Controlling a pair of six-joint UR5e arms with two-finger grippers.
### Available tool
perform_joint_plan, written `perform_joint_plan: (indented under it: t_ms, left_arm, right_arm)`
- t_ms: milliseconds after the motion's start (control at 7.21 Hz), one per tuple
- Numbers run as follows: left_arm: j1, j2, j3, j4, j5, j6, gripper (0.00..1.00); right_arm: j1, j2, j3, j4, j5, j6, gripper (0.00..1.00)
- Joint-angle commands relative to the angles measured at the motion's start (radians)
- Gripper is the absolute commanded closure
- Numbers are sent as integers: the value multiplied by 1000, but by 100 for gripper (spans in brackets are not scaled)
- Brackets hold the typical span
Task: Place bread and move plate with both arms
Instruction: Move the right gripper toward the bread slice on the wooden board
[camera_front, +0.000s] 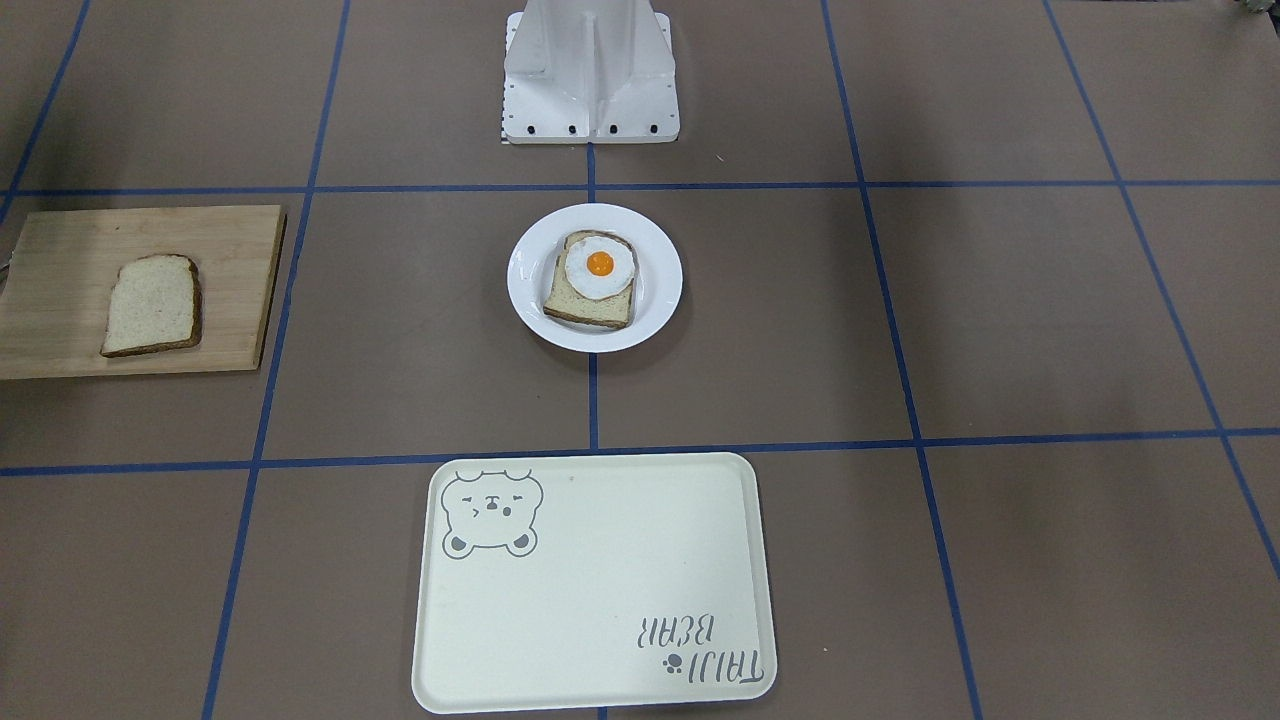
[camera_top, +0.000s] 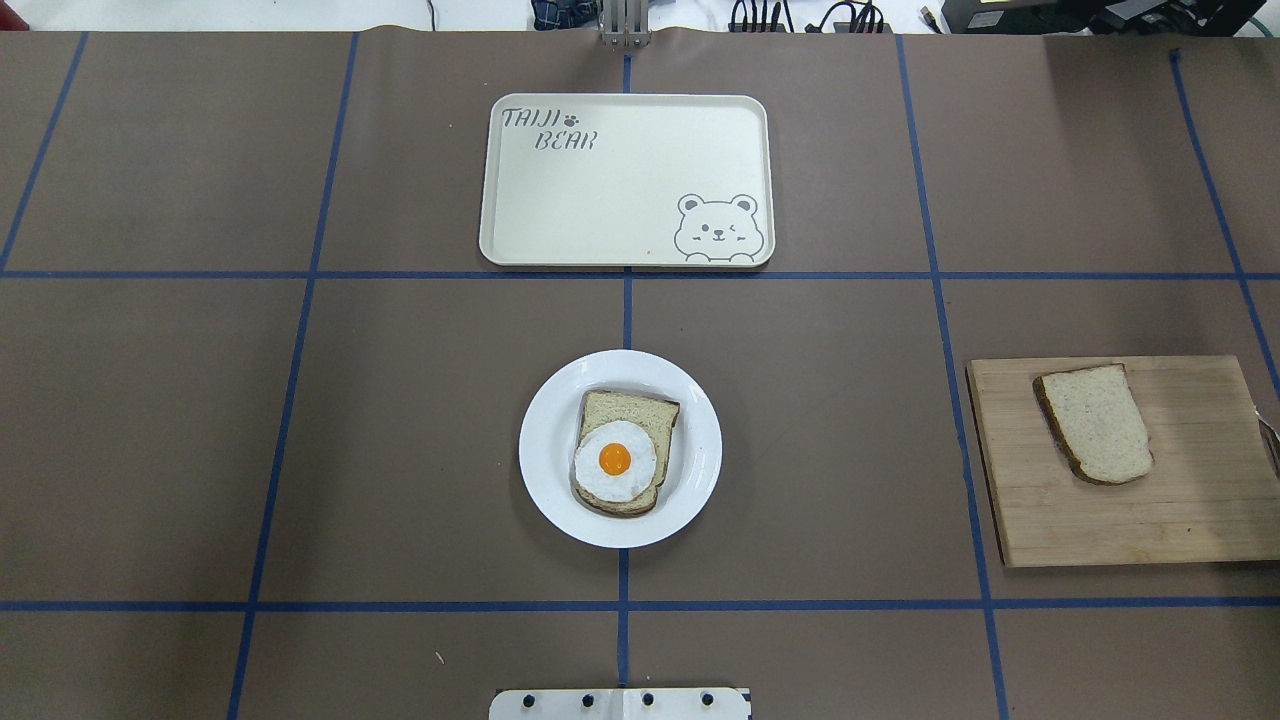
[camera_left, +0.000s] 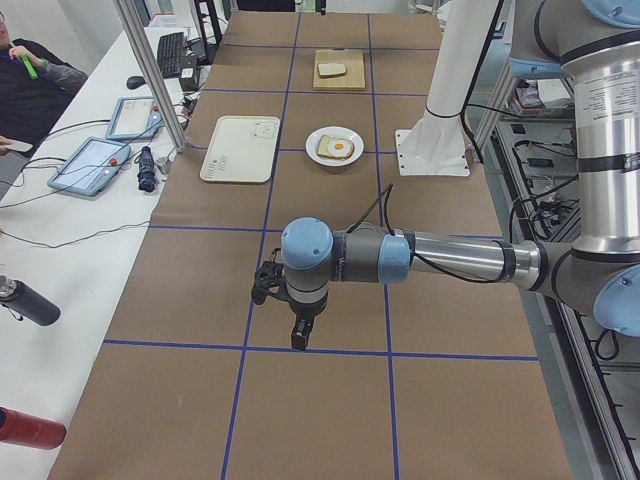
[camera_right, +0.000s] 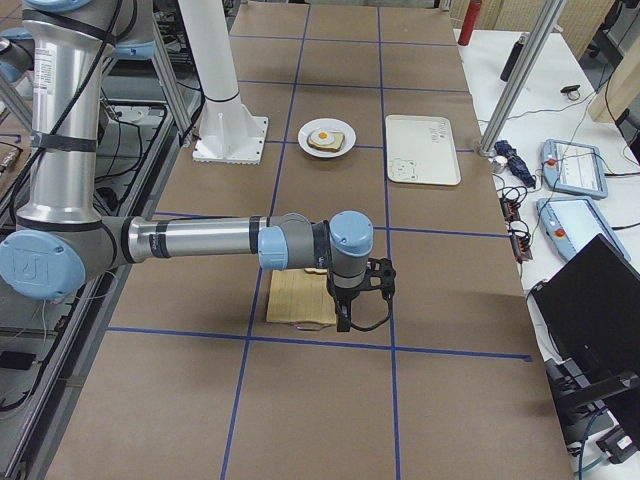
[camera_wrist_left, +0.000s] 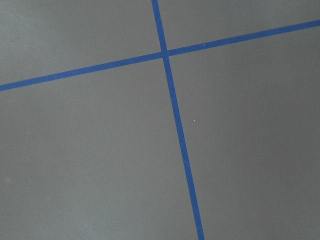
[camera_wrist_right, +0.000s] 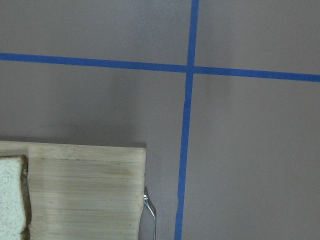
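Brown paper gridded with blue tape (camera_top: 300, 275) covers your worktop (camera_top: 300, 450). Over its left end the left gripper (camera_left: 298, 335) hangs pointing down above bare paper, near a tape crossing. You see it only from the side camera, so you cannot tell whether its fingers are apart or together. At the middle of the far edge lies the cream bear tray (camera_top: 600, 200). Nearer the robot, at the worktop's centre, sits the plate (camera_top: 545, 470), carrying an egg-topped slice (camera_top: 625, 412). Toward the right edge lies a wooden board (camera_top: 1150, 520), and the bread (camera_top: 1098, 423) rests flat on it — well apart from the plate. A thin metal piece (camera_wrist_right: 151, 215) shows just beside the board's outer edge. The right gripper (camera_right: 343, 318) hangs pointing down over the board's outer end — here too only the side camera catches it, so you cannot tell how its fingers stand.
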Motion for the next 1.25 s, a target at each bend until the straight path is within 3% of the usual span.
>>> perform_joint_plan:
  t_ms: [0, 416, 555, 832, 971, 1110]
  left_arm:
    - [0, -9, -4, -2, 0, -2, 2]
    - [2, -21, -7, -115, 1, 2, 2]
    - [0, -23, -14, -205, 1, -3, 2]
    - [6, -143, 54, -392, -15, -8, 2]
    - [8, -140, 79, -400, -145, -6, 2]
    - [6, -146, 85, -410, -176, 0, 2]
  right_arm:
    - [0, -1, 23, 1, 0, -1, 0]
    - [-1, 14, 29, 7, 9, 0, 0]
    - [-1, 30, 40, 53, 40, 12, 0]
    - [-1, 31, 3, 205, 46, 15, 0]
    - [-1, 25, 2, 216, 46, 5, 0]
    - [-1, 18, -8, 262, 46, -1, 0]
